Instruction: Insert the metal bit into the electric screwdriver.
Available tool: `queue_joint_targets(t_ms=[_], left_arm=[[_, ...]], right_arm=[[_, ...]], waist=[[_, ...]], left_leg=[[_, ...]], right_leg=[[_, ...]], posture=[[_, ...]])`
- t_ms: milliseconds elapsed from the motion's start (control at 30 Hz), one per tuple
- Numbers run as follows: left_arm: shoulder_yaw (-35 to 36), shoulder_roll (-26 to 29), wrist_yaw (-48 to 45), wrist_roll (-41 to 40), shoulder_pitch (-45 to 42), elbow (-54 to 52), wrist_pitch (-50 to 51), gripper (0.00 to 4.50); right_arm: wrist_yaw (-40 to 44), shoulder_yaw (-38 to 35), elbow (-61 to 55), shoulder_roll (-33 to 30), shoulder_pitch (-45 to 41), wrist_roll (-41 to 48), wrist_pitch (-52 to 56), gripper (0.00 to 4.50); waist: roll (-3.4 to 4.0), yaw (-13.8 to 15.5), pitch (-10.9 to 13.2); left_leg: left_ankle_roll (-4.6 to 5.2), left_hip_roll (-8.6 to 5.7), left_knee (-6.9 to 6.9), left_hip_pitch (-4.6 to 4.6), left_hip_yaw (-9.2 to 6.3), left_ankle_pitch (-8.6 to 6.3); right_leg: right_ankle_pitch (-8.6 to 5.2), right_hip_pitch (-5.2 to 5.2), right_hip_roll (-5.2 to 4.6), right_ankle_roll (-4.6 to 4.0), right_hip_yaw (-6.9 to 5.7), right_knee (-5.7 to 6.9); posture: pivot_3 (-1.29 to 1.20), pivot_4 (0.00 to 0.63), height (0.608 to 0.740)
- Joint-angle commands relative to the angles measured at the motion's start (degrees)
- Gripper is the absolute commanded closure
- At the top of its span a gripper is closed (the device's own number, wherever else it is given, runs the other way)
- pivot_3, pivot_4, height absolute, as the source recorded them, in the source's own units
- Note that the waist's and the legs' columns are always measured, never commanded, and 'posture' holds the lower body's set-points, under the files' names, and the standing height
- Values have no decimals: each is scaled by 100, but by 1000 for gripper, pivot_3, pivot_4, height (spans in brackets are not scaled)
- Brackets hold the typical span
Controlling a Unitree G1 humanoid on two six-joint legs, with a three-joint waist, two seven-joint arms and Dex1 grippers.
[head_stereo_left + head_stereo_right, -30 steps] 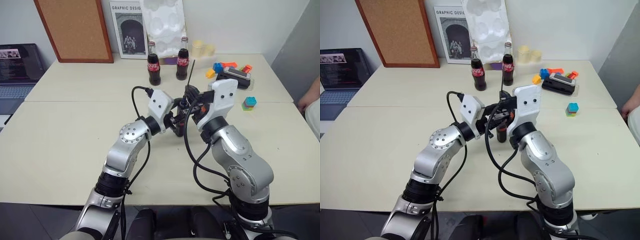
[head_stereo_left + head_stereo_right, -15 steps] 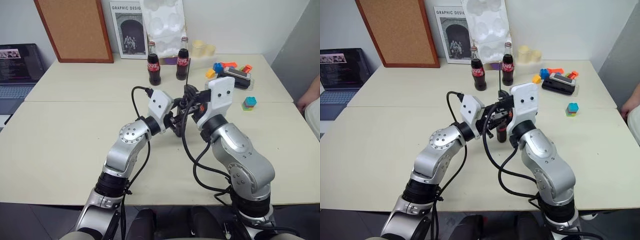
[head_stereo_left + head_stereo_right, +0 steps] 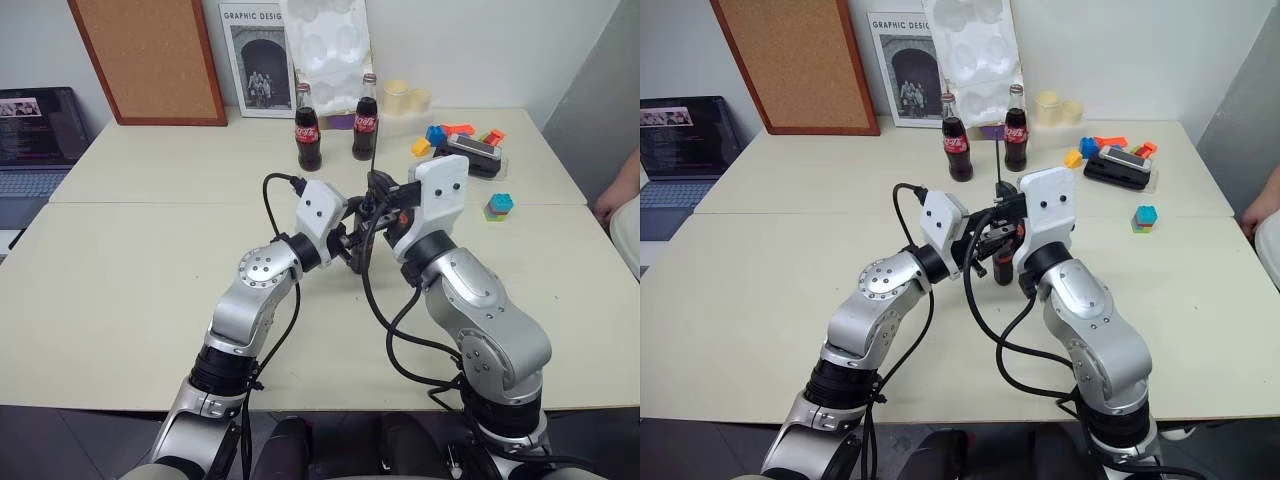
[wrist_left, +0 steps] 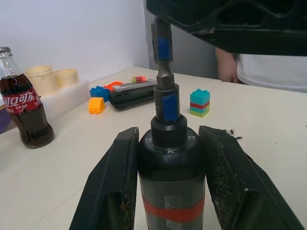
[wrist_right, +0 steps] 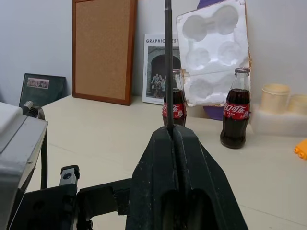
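Both grippers are clamped: the left gripper [image 4: 168, 191] holds the electric screwdriver [image 4: 170, 177] upright, while the right gripper [image 5: 172, 139] pinches the metal bit [image 5: 168, 62] directly above its chuck, axes nearly aligned.

Office or lab room: corkboard [image 3: 150, 60] leaning against wall behind surface [image 3: 120, 260], laptop [image 3: 35, 140] sitting left of corkboard.

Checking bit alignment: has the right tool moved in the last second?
Yes. The right tool shifted slightly left; its bit now stands nearer the right-hand cola bottle.
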Motion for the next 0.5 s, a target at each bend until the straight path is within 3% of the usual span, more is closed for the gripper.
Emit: queue_joint_targets(t_ms=[33, 500], left_arm=[[-19, 77, 14, 107, 123, 58, 129, 2829], [-14, 87, -2, 102, 124, 66, 127, 2829]], right_arm=[[23, 21, -106, -9, 53, -85, -91, 4467], [137, -35, -6, -61, -48, -105, 23, 4467]], waist=[[0, 0, 0], [0, 0, 0]], left_leg=[[0, 0, 0, 0, 0, 0], [0, 0, 0, 0, 0, 0]], right_leg=[[0, 0, 0, 0, -1, 0], [0, 0, 0, 0, -1, 0]], posture=[[0, 150, 740], [0, 150, 740]])
